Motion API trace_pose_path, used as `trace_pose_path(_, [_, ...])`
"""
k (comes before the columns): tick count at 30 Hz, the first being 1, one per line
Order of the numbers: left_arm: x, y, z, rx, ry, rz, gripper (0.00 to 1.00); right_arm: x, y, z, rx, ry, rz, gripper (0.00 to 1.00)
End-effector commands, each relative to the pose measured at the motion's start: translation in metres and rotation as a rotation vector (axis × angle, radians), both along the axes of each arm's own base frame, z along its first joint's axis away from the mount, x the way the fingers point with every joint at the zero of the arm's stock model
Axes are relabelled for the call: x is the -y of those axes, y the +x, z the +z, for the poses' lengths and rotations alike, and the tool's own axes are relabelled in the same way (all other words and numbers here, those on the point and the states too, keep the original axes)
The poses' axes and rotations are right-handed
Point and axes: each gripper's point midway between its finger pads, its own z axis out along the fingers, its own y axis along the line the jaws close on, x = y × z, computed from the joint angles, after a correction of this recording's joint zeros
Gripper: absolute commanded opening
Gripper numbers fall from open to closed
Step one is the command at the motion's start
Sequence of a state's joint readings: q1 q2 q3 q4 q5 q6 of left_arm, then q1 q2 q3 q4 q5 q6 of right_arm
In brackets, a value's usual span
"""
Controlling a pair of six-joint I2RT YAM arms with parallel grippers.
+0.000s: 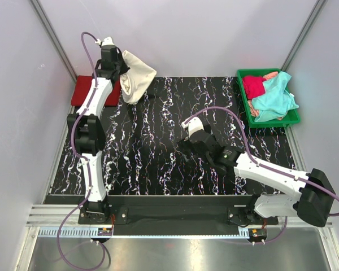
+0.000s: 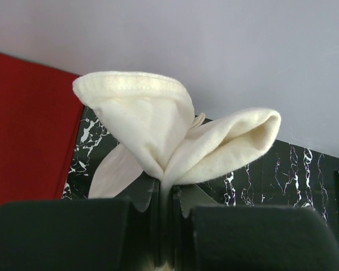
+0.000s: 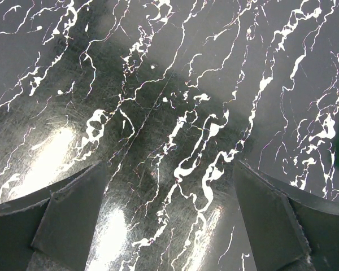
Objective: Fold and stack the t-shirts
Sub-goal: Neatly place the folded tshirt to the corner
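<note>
Your left gripper (image 2: 165, 224) pinches the cream shirt (image 2: 152, 121), bunched up near the red shirt (image 2: 28, 130); your right gripper (image 3: 169, 168) hangs spread wide, holding nothing, over the black mat (image 3: 175, 84).

The top camera looked steeply down from above the near edge over the whole marbled surface (image 1: 152, 152), while each wrist camera peered close past its own jaws (the right at that surface, the left at the cream-white t-shirt (image 2: 158, 130)).

Black white-veined tabletop (image 1: 158, 158), red t-shirt (image 1: 82, 93) at far-left corner, green tray (image 1: 250, 71) far right.
</note>
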State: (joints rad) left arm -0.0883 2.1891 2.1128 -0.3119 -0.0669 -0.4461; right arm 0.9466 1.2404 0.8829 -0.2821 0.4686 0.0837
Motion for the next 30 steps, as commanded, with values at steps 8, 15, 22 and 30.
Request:
trace_pose_path(8, [-0.062, 0.004, 0.035, 0.099, -0.010, 0.028, 0.00, -0.012, 0.014, 0.019, 0.053, 0.030, 0.005, 1.00])
trace_pose_path(15, [-0.109, 0.019, 0.018, 0.102, 0.019, 0.027, 0.00, -0.015, 0.016, 0.013, 0.046, 0.000, 0.015, 1.00])
trace_pose_path(22, [-0.140, 0.039, -0.008, 0.088, 0.040, 0.004, 0.00, -0.016, 0.019, 0.006, 0.035, -0.028, 0.022, 1.00])
trace_pose_path(30, [-0.178, 0.043, -0.017, 0.111, 0.058, 0.002, 0.00, -0.020, 0.022, -0.002, 0.010, -0.032, 0.022, 1.00])
